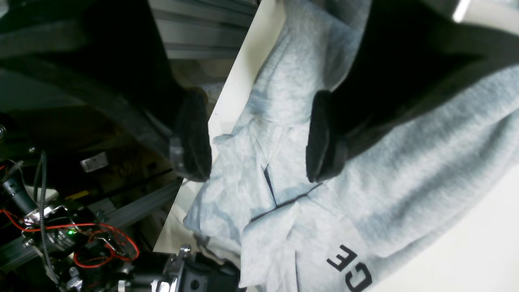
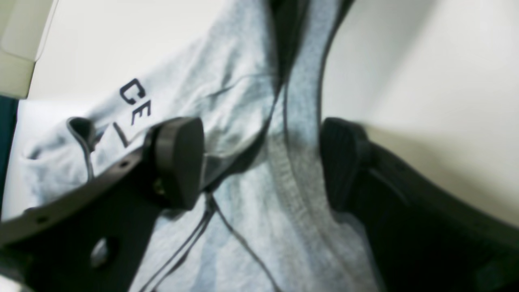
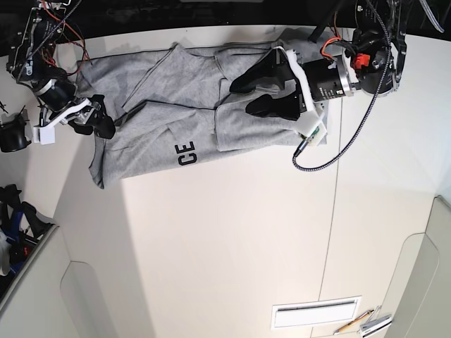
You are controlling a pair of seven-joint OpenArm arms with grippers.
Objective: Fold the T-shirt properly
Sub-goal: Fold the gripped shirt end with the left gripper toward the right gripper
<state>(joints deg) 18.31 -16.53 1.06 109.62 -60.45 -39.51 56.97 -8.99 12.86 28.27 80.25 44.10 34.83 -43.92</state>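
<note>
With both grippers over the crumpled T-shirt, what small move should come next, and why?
Probably lower and close both grippers on cloth. The left gripper and right gripper stand open, holding nothing, and the T-shirt lies bunched across the table.

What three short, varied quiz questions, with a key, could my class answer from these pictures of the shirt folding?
1. True or false: the T-shirt lies flat and fully spread.
2. Which letters show on it? A) CE B) XY C) none
3. How do the jaws of the left gripper and the right gripper stand?

Key: 1 false, it is bunched in folds near the table edge; 2 A; 3 both open, cloth showing between the pads.
</note>
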